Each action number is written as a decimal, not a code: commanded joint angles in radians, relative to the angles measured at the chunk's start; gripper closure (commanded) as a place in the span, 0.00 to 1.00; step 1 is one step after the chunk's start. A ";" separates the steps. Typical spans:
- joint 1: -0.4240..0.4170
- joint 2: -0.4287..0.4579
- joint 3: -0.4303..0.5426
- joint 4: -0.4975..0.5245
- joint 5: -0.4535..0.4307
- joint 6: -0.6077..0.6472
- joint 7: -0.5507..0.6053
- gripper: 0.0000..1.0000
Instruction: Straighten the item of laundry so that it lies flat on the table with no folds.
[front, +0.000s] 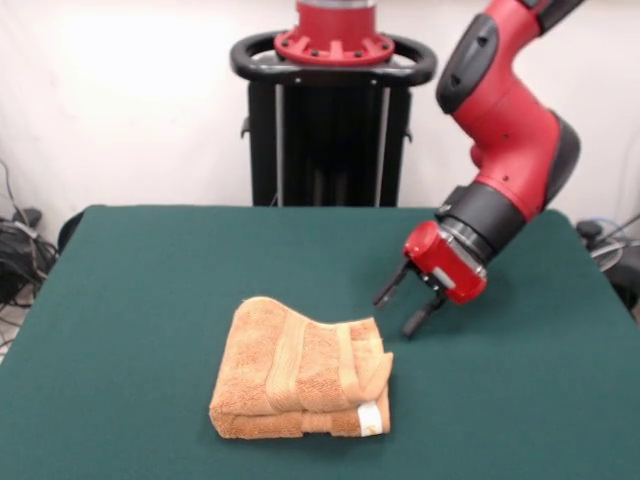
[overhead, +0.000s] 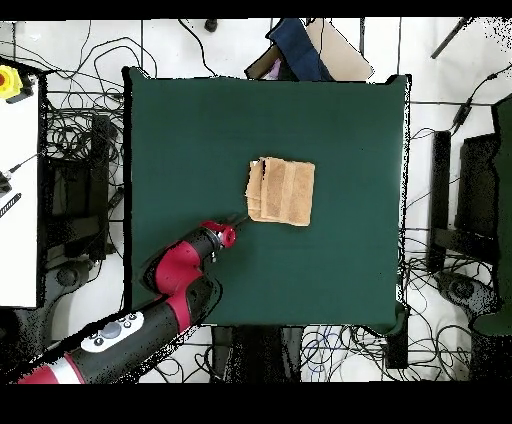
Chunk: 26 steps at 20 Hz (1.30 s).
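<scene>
The orange-tan towel (front: 300, 370) lies folded in a thick bundle on the dark green table (front: 130, 300), near its front middle. Woven band stripes run across its top and a small white tag (front: 370, 418) shows at its front right corner. In the overhead view the towel (overhead: 282, 191) sits near the table's (overhead: 330, 110) middle. My gripper (front: 405, 308) hangs open and empty just above the table, a little behind and to the right of the towel's right edge, not touching it. In the overhead view the gripper (overhead: 236, 220) is beside the towel's lower left corner.
The robot's black pedestal (front: 330, 130) stands behind the table's far edge. Cables (overhead: 60, 160) and equipment lie on the floor around the table. A white bench (overhead: 20, 190) stands at the left of the overhead view.
</scene>
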<state>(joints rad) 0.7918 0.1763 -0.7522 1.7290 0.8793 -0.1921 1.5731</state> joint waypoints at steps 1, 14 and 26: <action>-0.041 0.051 0.016 -0.103 0.052 0.143 0.172 0.00; -0.139 0.022 0.083 -0.150 -0.043 0.070 0.147 0.00; -0.431 -0.215 0.389 -0.122 -0.423 0.097 0.099 0.00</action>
<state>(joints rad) 0.4345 -0.0025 -0.6508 1.7153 0.5628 -0.1955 1.5731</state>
